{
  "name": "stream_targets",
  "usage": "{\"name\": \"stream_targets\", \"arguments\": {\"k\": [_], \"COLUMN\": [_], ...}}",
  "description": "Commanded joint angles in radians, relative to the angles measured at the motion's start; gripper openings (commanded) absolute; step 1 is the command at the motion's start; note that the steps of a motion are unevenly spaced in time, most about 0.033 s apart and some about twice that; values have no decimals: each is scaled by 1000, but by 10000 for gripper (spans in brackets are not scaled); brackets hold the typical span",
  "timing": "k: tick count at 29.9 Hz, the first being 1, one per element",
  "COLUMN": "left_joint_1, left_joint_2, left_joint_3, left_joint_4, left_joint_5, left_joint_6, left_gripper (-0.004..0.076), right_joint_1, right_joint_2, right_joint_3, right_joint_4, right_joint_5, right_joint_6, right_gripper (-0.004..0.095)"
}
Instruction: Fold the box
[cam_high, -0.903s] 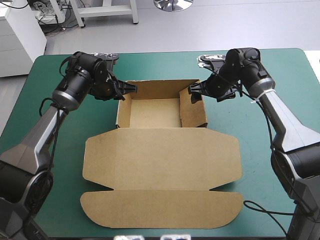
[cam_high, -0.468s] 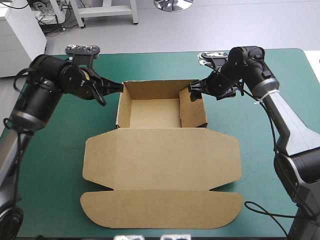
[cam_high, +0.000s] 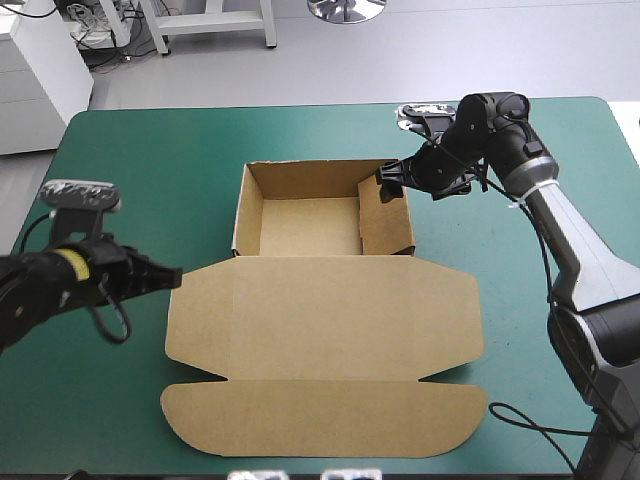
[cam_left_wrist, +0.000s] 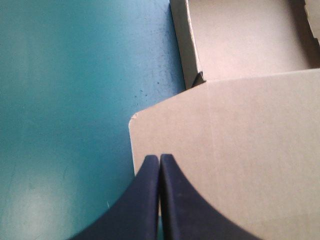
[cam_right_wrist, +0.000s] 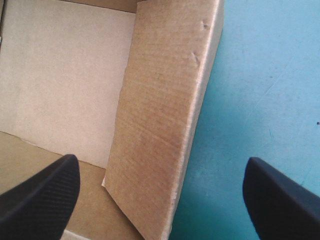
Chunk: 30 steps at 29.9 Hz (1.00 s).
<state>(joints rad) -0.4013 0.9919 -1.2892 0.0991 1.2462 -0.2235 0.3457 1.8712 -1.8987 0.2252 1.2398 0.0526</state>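
The brown box (cam_high: 300, 228) stands mid-table as an open tray with its walls raised. Its lid (cam_high: 320, 320) lies flat toward the near edge, ending in a rounded flap (cam_high: 320, 420). My left gripper (cam_high: 172, 277) is shut, with its tip at the lid's left corner. The left wrist view has the shut fingers (cam_left_wrist: 159, 159) over that lid corner (cam_left_wrist: 150, 120), with the tray (cam_left_wrist: 245, 35) ahead. My right gripper (cam_high: 390, 187) is open at the tray's far right corner. In the right wrist view it (cam_right_wrist: 160, 167) straddles the tray's right wall (cam_right_wrist: 160, 100).
Bare teal-green cover (cam_high: 150, 170) lies left of the tray and to the right of it (cam_high: 500, 260). The table's left edge (cam_high: 30, 220) runs close behind my left arm.
My left arm has pulled away from the tray's far left corner, swinging back toward the near left and ending at the lid's left corner. The right gripper and the box have stayed put.
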Motion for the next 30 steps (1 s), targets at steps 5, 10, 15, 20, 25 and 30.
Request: {"name": "stream_targets", "arguments": {"k": [5, 10, 15, 20, 25, 30], "left_joint_1": [2, 2, 2, 2, 2, 2], "left_joint_2": [-369, -554, -664, -774, -851, -869], "left_joint_3": [186, 357, 491, 587, 665, 721], "left_joint_4": [1, 0, -3, -3, 0, 0], "left_joint_5": [13, 13, -4, -113, -160, -162], "left_joint_6": [1, -3, -9, -9, -9, -9], "left_gripper": [-10, -10, -10, -10, -10, -10], "right_joint_1": [-7, -7, -7, 8, 24, 30], "right_joint_2": [-39, 0, 30, 59, 72, 76], "right_joint_3": [-26, 6, 33, 65, 89, 89], "right_joint_4": [15, 2, 21, 23, 26, 36], "right_joint_5": [14, 14, 14, 14, 14, 14], "right_joint_6": [-9, -16, -16, -17, -17, -17], "right_gripper": [819, 819, 819, 811, 744, 633]}}
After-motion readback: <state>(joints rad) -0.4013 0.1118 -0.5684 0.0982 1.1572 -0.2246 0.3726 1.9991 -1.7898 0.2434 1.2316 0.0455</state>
